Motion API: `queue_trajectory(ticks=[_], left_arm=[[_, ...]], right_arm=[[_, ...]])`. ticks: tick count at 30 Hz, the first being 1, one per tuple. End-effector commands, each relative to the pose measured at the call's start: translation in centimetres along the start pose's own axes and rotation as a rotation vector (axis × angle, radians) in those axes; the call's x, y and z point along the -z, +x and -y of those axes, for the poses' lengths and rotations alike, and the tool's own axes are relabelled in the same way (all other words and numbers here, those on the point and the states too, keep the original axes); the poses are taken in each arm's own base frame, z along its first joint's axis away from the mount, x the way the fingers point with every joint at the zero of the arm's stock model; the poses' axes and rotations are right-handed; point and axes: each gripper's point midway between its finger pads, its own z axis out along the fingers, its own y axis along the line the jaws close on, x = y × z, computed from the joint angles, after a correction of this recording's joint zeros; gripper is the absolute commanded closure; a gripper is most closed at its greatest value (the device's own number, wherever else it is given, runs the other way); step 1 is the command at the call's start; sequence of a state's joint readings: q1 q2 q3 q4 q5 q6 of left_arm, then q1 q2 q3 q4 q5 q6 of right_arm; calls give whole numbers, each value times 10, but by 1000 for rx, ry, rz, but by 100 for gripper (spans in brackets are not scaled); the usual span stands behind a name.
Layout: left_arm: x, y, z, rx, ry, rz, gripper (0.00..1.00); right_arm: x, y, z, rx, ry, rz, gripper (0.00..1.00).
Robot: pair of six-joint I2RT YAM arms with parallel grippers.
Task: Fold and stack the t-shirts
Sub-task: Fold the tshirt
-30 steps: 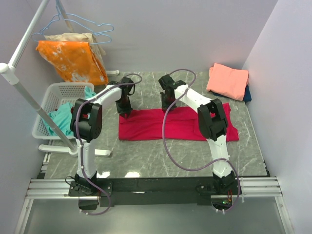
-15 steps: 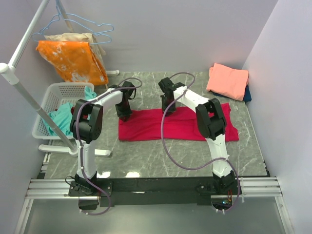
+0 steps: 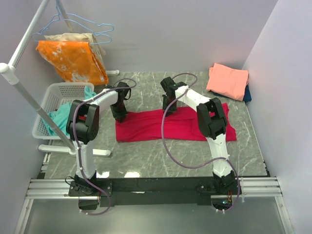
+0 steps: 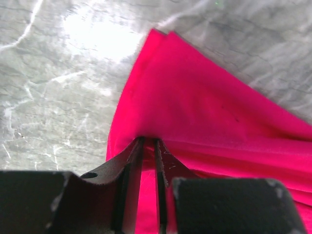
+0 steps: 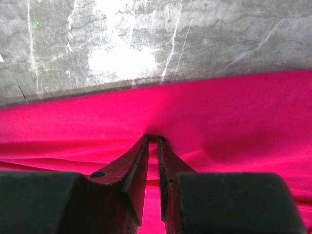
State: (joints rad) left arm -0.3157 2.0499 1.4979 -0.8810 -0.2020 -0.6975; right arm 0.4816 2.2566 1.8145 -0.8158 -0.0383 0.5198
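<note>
The crimson-red t-shirt (image 3: 195, 127) lies as a long folded strip across the middle of the table. My left gripper (image 3: 119, 116) is at its far left corner, its jaws pinched on the red cloth (image 4: 195, 102), which puckers at the fingertips (image 4: 139, 142). My right gripper (image 3: 168, 108) stands at the strip's far edge near the middle, shut on a fold of the same shirt (image 5: 234, 122). A folded salmon-pink t-shirt (image 3: 227, 80) rests at the back right on a dark blue t-shirt (image 3: 247, 93), of which only an edge shows.
A white basket (image 3: 48, 105) holding teal cloth (image 3: 58, 118) stands at the left. An orange white-blotched cloth (image 3: 73, 61) hangs from a rack (image 3: 19, 87) at the back left. Grey marble table (image 3: 146, 156) shows in front of the shirt.
The right gripper's jaws have narrowed onto the shirt's far edge. The left gripper has shifted left, and the red strip has slid slightly left with it.
</note>
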Motion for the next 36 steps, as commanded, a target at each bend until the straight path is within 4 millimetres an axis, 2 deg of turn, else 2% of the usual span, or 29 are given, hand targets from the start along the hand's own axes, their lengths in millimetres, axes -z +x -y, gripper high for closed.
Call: queue_trajectory(ticks=[1, 3, 5, 6, 7, 8, 9, 10, 11, 12, 15, 17, 18, 21, 22, 23, 24, 26, 27, 29, 32, 36], left_arm=[[-18, 8, -57, -7, -193, -47, 78], [-14, 4, -52, -12, -170, -39, 79], [-6, -7, -40, -5, -120, -18, 80], [-2, -10, -36, -11, -104, -10, 80], [6, -20, -30, -5, -73, 20, 79], [10, -24, -26, -7, -60, 32, 79], [14, -29, -24, -9, -50, 47, 79], [23, -38, -20, -6, -32, 74, 78], [28, -42, -19, -5, -25, 90, 78], [34, -47, -18, -10, -17, 105, 78], [48, -56, -10, -31, 29, 133, 76], [51, -56, -3, -49, 61, 139, 76], [55, -55, 0, -66, 74, 145, 75], [57, -46, 11, -121, 108, 160, 73], [52, -36, 13, -143, 120, 136, 72], [52, -31, 18, -165, 135, 137, 67], [50, -26, 20, -181, 149, 138, 58], [49, -19, 27, -199, 177, 138, 47], [48, -14, 27, -208, 184, 135, 44], [48, -13, 32, -223, 208, 143, 40], [46, -10, 33, -244, 212, 142, 37], [41, -2, 38, -274, 229, 118, 34]], right_arm=[[-7, 12, 34, -16, 106, -49, 81], [-4, 8, 32, -10, 96, -32, 82], [9, -4, 22, -7, 46, 27, 83], [11, -3, 22, -10, 36, 41, 82], [30, -13, 16, -14, 4, 100, 82], [39, -24, 10, -25, -26, 158, 81], [45, -26, 11, -30, -30, 181, 80], [64, -35, 11, -42, -37, 236, 77], [71, -40, 12, -58, -31, 264, 76], [79, -44, 15, -67, -21, 289, 76], [106, -57, 32, -91, 62, 364, 66], [111, -54, 53, -105, 154, 345, 59], [117, -58, 56, -111, 172, 354, 56], [113, -51, 80, -125, 246, 323, 49], [118, -49, 84, -141, 244, 331, 46], [117, -51, 87, -163, 220, 338, 46], [108, -42, 99, -199, 197, 292, 46], [111, -46, 109, -276, 129, 316, 45], [105, -39, 133, -340, 131, 289, 45], [98, -31, 144, -387, 96, 259, 46], [100, -28, 167, -412, 137, 263, 46], [97, -19, 180, -436, 165, 232, 48]])
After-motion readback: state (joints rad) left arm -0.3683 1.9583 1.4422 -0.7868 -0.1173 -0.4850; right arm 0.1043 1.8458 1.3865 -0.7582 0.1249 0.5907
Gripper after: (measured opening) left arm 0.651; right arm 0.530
